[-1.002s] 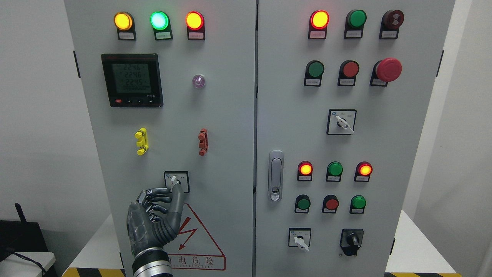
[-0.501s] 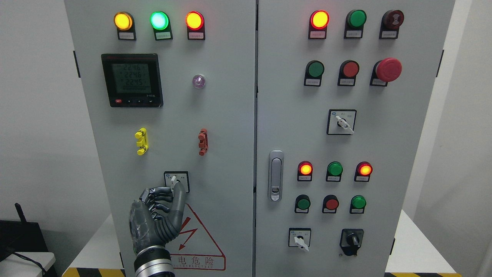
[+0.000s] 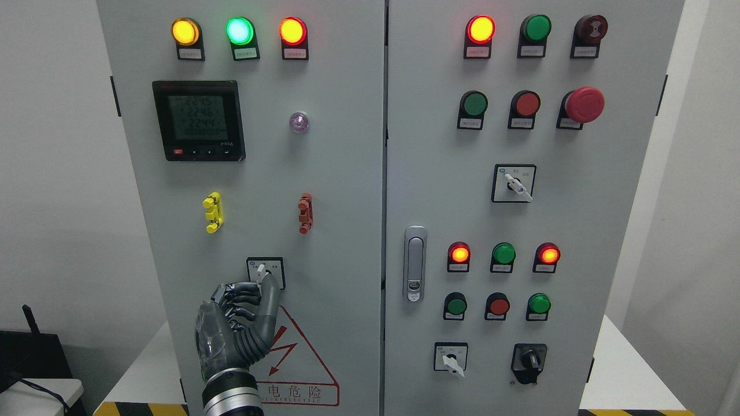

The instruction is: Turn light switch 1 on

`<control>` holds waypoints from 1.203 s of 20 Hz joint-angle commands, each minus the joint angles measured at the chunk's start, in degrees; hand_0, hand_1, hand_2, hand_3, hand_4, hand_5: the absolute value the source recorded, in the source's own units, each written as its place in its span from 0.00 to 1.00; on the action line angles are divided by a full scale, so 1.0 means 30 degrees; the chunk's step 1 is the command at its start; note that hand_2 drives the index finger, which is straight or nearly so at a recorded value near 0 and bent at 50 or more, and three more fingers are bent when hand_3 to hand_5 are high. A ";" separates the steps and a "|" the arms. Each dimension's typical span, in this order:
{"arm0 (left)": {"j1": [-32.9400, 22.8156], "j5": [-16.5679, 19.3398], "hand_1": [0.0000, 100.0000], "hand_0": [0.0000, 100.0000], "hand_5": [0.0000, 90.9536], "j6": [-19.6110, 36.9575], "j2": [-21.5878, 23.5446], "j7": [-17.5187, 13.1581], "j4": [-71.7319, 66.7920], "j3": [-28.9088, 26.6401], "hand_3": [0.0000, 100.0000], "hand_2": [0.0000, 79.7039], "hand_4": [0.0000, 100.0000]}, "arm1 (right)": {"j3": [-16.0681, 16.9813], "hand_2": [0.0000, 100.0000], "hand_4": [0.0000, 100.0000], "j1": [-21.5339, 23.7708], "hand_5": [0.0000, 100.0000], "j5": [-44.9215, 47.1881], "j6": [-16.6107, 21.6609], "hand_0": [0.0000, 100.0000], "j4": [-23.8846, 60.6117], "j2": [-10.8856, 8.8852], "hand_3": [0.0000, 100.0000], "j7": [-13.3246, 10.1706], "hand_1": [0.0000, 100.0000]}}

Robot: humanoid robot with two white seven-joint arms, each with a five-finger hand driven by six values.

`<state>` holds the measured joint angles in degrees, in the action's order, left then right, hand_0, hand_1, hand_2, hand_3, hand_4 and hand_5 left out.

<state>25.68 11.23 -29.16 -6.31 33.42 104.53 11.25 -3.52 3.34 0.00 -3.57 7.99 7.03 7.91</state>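
The left hand (image 3: 240, 315) is raised against the lower part of the cabinet's left door (image 3: 335, 190), its fingers curled narrow and holding nothing, with the thumb tip reaching up to the lower edge of the small rotary selector switch (image 3: 265, 272). That switch, low on the left door just above the red-bordered warning triangle (image 3: 303, 370), appears to be light switch 1. Its white lever tilts up and to the left, and it seems not yet turned, so the turning itself is probably what remains. Open panel surrounds the switch: the red terminal clip (image 3: 305, 213) and yellow terminal clip (image 3: 212, 212) sit well above, and the door seam lies well to the right. The right hand is not in view.
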 commanded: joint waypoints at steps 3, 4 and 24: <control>0.0347 -0.0024 0.46 0.26 0.93 -0.0153 0.0024 -0.0007 -0.0011 0.0029 0.70 0.64 0.80 | 0.0000 0.00 0.00 0.0000 0.00 0.0322 0.0018 0.12 0.0001 0.0000 0.00 -0.0001 0.39; 0.0377 -0.0024 0.46 0.26 0.93 -0.0211 0.0024 -0.0007 -0.0011 0.0029 0.70 0.64 0.80 | 0.0000 0.00 0.00 0.0000 0.00 0.0351 -0.0011 0.12 -0.0028 0.0000 0.00 -0.0001 0.39; 0.0494 -0.0024 0.43 0.30 0.93 -0.0769 0.0024 -0.0095 -0.0040 0.0175 0.71 0.66 0.80 | 0.0000 0.00 0.00 0.0000 0.00 0.0322 0.0018 0.12 0.0001 0.0000 0.00 -0.0001 0.39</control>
<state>26.85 11.16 -31.44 -6.26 33.24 104.47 11.61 -3.52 3.34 0.00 -3.54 8.00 7.03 7.92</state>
